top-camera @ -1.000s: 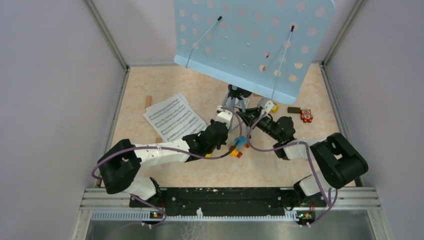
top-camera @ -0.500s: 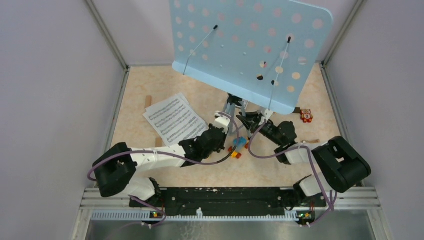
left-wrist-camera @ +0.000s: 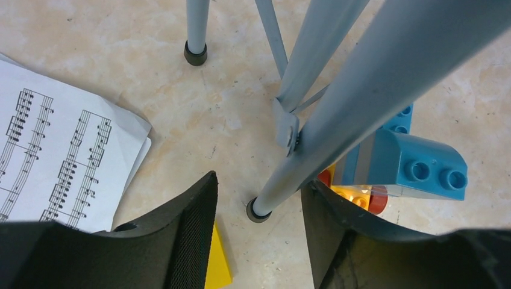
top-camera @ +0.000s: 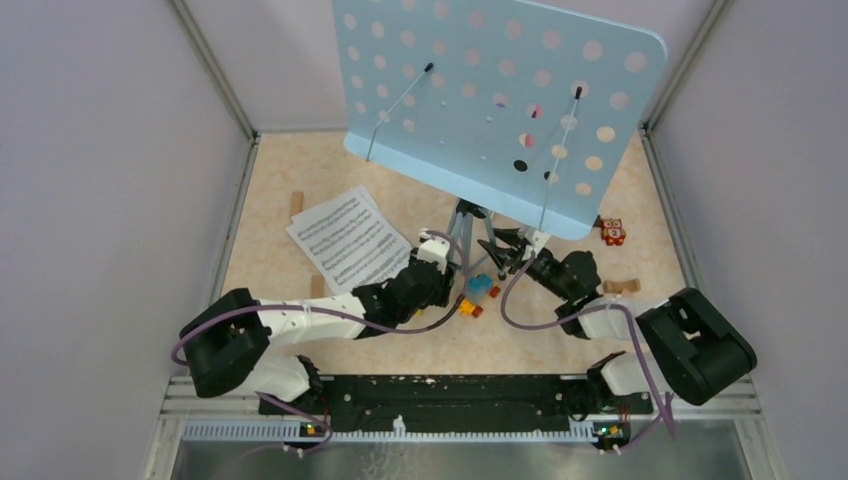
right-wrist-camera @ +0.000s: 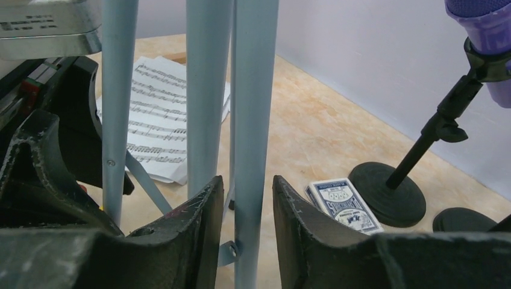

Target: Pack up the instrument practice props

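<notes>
Top external view: the music desk (top-camera: 490, 110) stands more upright than a second ago, its tripod legs (top-camera: 465, 225) mid-worktop (top-camera: 300, 170), toward the far edge. The left gripper (left-wrist-camera: 259, 198) has parted its jaws around one leg. The right gripper (right-wrist-camera: 247, 186) seems just loosened off another, so the stand is released but still unfolded.

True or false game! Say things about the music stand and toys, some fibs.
The sheet music lies on the table. True.
A stand leg runs between the left claw's fingers. True.
The blue brick sits on the sheet music. False: it lies by the stand leg, away from the pages.
The purple microphone lies flat on the table. False: it sits up in a black holder.
The card box lies beside the black holder's round base. True.
</notes>
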Motion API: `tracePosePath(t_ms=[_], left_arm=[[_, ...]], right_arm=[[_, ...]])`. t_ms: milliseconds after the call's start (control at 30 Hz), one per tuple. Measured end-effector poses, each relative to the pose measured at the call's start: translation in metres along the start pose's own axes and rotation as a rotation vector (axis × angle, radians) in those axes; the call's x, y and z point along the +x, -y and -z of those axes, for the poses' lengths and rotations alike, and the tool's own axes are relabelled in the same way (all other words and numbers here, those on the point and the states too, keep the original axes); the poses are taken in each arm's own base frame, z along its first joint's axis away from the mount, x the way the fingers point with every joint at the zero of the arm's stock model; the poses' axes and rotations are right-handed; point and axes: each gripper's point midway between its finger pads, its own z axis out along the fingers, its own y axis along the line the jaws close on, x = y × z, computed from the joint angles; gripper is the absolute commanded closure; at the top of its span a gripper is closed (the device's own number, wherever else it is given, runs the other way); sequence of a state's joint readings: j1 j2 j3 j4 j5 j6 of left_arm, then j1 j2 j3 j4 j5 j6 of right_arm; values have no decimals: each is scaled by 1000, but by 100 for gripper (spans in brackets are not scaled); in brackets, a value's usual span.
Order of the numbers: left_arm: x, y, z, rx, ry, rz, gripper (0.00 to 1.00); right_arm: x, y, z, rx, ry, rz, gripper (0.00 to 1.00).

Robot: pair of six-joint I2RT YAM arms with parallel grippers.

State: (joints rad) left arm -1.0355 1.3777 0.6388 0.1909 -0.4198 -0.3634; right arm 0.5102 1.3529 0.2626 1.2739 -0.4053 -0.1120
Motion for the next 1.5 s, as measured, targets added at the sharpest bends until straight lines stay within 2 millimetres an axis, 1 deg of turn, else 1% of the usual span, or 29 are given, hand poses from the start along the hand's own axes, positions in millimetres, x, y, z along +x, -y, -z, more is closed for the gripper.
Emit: tracePosePath(t_ms=[67, 133, 200, 267, 300, 400, 533, 767, 867, 933, 1000, 1100, 1167, 1333, 1500], left_arm=[[1, -1, 1, -2, -5, 1, 35], [1, -2, 3, -3, -4, 3, 29], [1, -4, 5, -6, -2, 4, 28], [-1, -5, 7, -8, 2, 10, 27], [-2, -5, 9, -7, 6, 16, 27], [-4, -6, 14, -2, 15, 36, 26], [-6, -8, 24, 9, 34, 67, 25], [-11, -10, 38, 28, 59, 110, 24], [-12, -11, 42, 32, 66, 119, 24], [-10, -13, 43, 30, 61, 119, 23], [-6, -14, 43, 26, 53, 116, 23], [-4, -15, 43, 24, 47, 114, 23], [-4, -15, 43, 24, 47, 115, 23], [-4, -15, 43, 24, 46, 115, 23], [-4, -15, 43, 23, 46, 115, 23]], right_arm=[[0, -1, 4, 5, -5, -2, 55], [-3, 0, 7, 13, -6, -4, 44], [-10, 0, 8, 20, 8, -8, 33], [-23, 1, 10, 27, 34, -13, 22], [-27, 2, 11, 30, 43, -17, 20], [-42, 0, 15, 33, 68, -38, 19], [-55, -1, 19, 42, 91, -99, 18], [-61, -2, 21, 49, 93, -158, 17], [-71, -2, 20, 50, 116, -192, 16], [-78, 1, 15, 59, 114, -231, 16], [-90, 5, 7, 64, 113, -257, 16], [-109, 3, -4, 59, 127, -270, 15], [-112, -2, -8, 55, 120, -280, 15], [-109, -15, -17, 73, 87, -311, 14], [-110, -13, -21, 124, 92, -339, 14]])
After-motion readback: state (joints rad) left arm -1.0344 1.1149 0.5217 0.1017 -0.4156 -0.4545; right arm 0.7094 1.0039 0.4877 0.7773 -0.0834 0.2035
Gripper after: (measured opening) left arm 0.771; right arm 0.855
